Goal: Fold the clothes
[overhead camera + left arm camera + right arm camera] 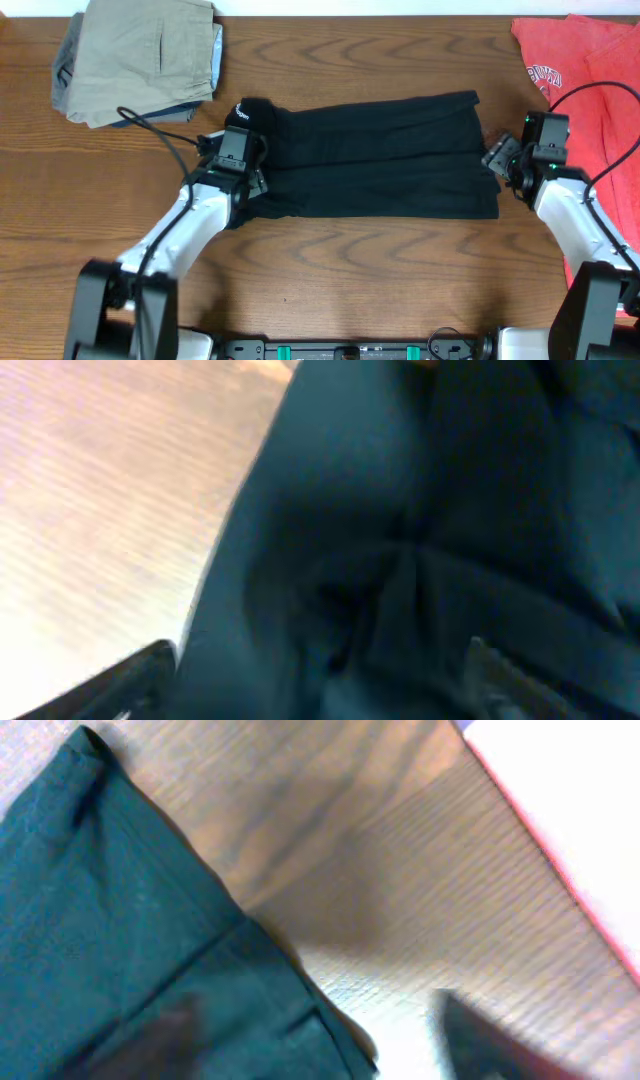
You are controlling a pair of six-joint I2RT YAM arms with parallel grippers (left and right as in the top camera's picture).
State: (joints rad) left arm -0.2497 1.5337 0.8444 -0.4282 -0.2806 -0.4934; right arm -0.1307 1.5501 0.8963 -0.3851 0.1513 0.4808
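At far left, folded trousers (140, 55) on the table (330, 270), well apart from the work and no part of it. Next, left gripper (238, 152) raised above the left end of the shirt (380, 155), just below the white lettering (243, 112). In its wrist view, jaws spread wide, 2 fingers (130, 680) at either side of bunched black fabric, over it and not seen clamped on it. Across the middle, shirt lying flat as 1 long black band, sides seemingly already turned in along a lengthwise crease, sleeves out of sight. At the band's right end, right gripper (507, 158) just beside the edge of the cloth. In its wrist view, only 1 finger (490, 1040) plain, over bare wood; a dark smudge over the fabric possibly the other; jaws judged parted and holding nothing. At far right, red T-shirt (590, 70), spread near the table's edge, near the right arm, apart from the black band. Judged roughly halfway: lengthwise folds looking done, crosswise folds not yet made, meaning 1 end brought over toward the other, perhaps 2 times, then squared up. No box, basket or other container in view, so nothing to tell of contents.
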